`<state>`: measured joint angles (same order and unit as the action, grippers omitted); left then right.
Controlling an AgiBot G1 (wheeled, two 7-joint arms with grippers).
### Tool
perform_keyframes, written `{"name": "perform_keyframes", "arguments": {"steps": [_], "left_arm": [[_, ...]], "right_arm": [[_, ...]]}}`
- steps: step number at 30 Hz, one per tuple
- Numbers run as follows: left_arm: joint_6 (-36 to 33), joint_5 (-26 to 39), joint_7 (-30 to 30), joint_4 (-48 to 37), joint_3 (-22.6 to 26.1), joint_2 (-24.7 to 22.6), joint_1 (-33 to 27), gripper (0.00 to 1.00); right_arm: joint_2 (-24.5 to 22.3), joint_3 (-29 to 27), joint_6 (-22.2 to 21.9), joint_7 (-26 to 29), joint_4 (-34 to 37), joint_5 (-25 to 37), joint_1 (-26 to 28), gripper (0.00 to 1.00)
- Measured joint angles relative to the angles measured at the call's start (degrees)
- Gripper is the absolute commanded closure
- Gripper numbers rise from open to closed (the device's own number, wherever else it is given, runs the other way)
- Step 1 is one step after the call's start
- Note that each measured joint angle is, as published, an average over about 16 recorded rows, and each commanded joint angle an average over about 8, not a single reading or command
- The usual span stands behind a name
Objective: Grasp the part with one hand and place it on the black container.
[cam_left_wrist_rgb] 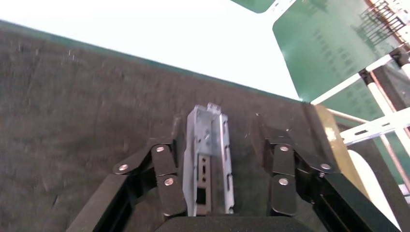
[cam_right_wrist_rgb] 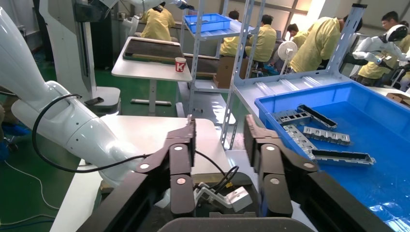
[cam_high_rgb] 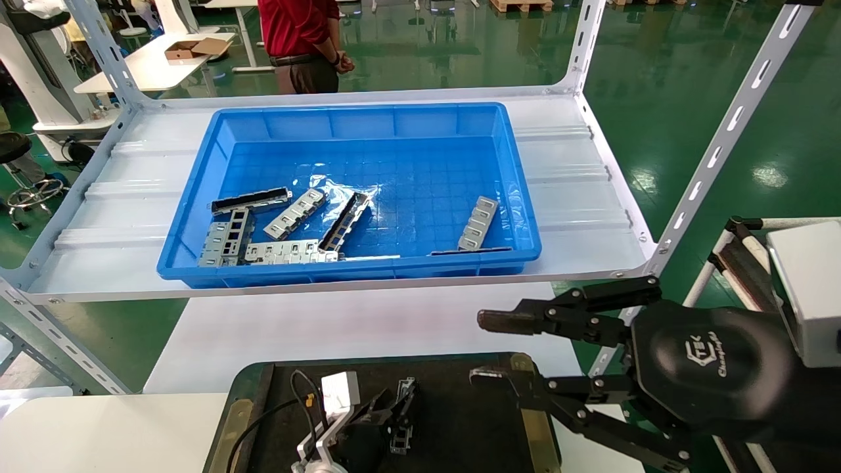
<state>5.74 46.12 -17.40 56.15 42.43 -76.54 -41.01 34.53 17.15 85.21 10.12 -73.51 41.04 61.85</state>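
Observation:
The part (cam_left_wrist_rgb: 208,159), a slim silver-grey channel with dark cut-outs, lies on the black container (cam_left_wrist_rgb: 72,121) between the fingers of my left gripper (cam_left_wrist_rgb: 217,126). The gripper is open: one finger (cam_left_wrist_rgb: 164,179) sits against the part's side, and the other stands clear with a gap. In the head view the left gripper (cam_high_rgb: 394,410) is low over the black container (cam_high_rgb: 460,420) at the bottom centre, with the part (cam_high_rgb: 402,427) under it. My right gripper (cam_high_rgb: 483,348) is open and empty, hovering beside the container's right edge; in its own view (cam_right_wrist_rgb: 220,125) nothing is between its fingers.
A deep blue bin (cam_high_rgb: 355,112) on the white shelf (cam_high_rgb: 578,217) ahead holds several more channels (cam_high_rgb: 250,200) and flat plates (cam_high_rgb: 294,213). White slotted shelf posts (cam_high_rgb: 716,151) stand to the right. A person in red (cam_high_rgb: 302,39) stands behind the shelf.

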Motion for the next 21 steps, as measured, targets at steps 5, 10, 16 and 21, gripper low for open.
{"name": "perform_keyframes", "arguments": {"steps": [5,10,16,21], "left_arm": [[-3.74,1.65,-0.03,2.76,-2.39,2.33,1.19,0.00],[-9.79,2.42,0.65,6.42,-5.65,6.04,3.08,0.00],[-18.76,1.76,2.31,10.69,-9.81,11.51,5.74,0.00],[-26.12,0.26,4.04,13.22,-12.95,15.82,7.87,0.00]], "right_arm": [[-0.01,0.01,-0.01,-0.01,0.00,-0.01,0.00,0.00],[-0.01,0.03,-0.01,-0.01,0.00,-0.02,0.01,0.00],[-0.02,0.05,-0.02,-0.02,0.00,-0.03,0.01,0.00],[-0.03,0.06,-0.03,-0.03,0.00,-0.04,0.01,0.00]]}}
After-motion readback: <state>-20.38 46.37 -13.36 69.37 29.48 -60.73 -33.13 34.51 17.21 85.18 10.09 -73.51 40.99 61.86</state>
